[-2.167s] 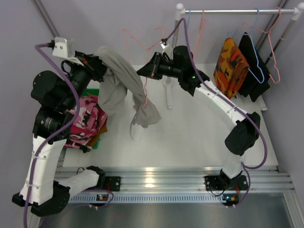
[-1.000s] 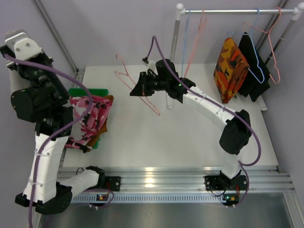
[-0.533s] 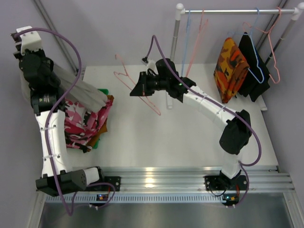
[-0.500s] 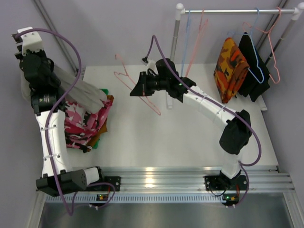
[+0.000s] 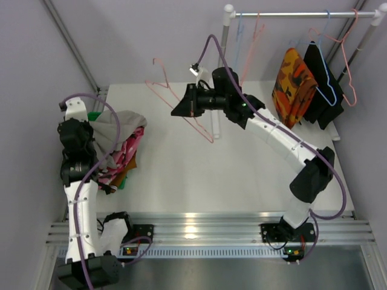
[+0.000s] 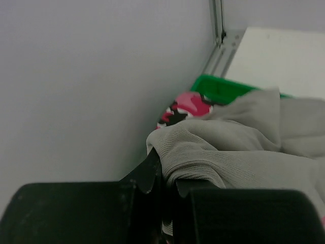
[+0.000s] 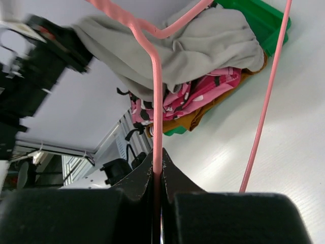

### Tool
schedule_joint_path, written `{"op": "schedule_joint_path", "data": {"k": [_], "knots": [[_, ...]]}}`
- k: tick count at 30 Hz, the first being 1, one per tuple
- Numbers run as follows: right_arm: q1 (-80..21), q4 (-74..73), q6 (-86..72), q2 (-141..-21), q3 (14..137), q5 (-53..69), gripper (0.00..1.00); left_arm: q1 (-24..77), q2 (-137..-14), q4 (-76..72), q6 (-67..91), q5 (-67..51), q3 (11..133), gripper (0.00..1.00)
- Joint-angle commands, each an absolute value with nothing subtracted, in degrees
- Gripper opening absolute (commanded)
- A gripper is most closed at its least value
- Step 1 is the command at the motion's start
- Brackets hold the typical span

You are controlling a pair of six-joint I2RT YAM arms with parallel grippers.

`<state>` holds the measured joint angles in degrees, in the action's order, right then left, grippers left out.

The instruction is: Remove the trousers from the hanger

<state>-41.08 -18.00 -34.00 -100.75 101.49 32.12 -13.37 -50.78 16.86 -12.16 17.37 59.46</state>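
From above: left gripper point(image 5: 95, 134) at the left edge of the bench point(image 5: 242, 175), closed on a fold of the light grey trousers point(image 5: 120, 123); those trousers heaped on top of the floral trousers point(image 5: 124, 154), with the rust-brown trousers point(image 5: 128, 167) lowest, all in a pile on the green tray point(image 5: 94, 116). Right gripper point(image 5: 179, 110) raised over mid-bench, pinched tight on a bare pink hanger point(image 5: 202, 130), well apart from the pile. Behind, on the rail point(image 5: 302, 13), an orange-patterned garment point(image 5: 293, 78) and a black garment point(image 5: 323, 78) hanging side by side. From the left wrist: left gripper point(image 6: 165, 175) clamped on a ribbed edge of the light grey trousers point(image 6: 238, 152), a patch of the floral trousers point(image 6: 185, 107) and a corner of the green tray point(image 6: 223, 89) just beyond. From the right wrist: right gripper point(image 7: 157, 162) nipped shut on the wire of the pink hanger point(image 7: 156, 101); past it, light grey trousers point(image 7: 203, 51) over floral trousers point(image 7: 193, 96) over rust-brown trousers point(image 7: 203, 114), with the green tray point(image 7: 259, 18) showing at the edges.
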Motion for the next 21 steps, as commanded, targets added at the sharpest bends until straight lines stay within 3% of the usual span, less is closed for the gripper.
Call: {"op": "schedule_joint_path", "data": {"k": [1, 7, 8, 9, 12, 13, 15, 16, 17, 21], "knots": [[-39.1, -16.2, -32.3, -94.2, 101.7, 35.2, 0.00, -13.6, -46.2, 21.8, -8.1, 16.2, 53.9, 0.00], [-36.2, -15.6, -32.3, -89.5, 102.0, 37.9, 0.00, -13.6, -45.1, 25.2, -6.9, 14.2, 48.0, 0.04], [-35.3, -15.7, -32.3, -87.9, 101.9, 38.0, 0.00, -13.6, -45.6, 25.7, -6.9, 14.3, 48.0, 0.09], [-34.6, -15.8, -32.3, -86.8, 101.6, 38.0, 0.00, -13.6, -46.2, 26.1, -6.7, 14.9, 48.0, 0.23], [-32.1, -15.8, -32.1, -82.4, 99.7, 38.2, 0.00, -13.6, -48.3, 26.4, -6.2, 17.6, 47.6, 0.48], [-31.4, -15.8, -32.0, -81.0, 98.9, 38.3, 0.00, -13.6, -49.1, 26.5, -5.7, 17.5, 47.5, 0.63], [-28.7, -16.0, -32.1, -77.0, 96.3, 39.0, 0.00, -13.6, -50.1, 26.6, -5.4, 16.5, 47.8, 0.77], [-27.8, -16.3, -32.1, -75.7, 94.6, 39.7, 0.00, -13.6, -51.2, 27.0, -4.6, 15.9, 48.8, 0.93], [-25.7, -16.9, -32.0, -73.1, 93.6, 40.2, 0.00, -13.5, -51.8, 27.7, -4.3, 14.1, 49.6, 0.99], [-19.9, -19.5, -31.5, -66.3, 89.7, 42.9, 0.00, -13.6, -53.6, 30.8, -4.1, 6.5, 56.2, 0.99]]}}
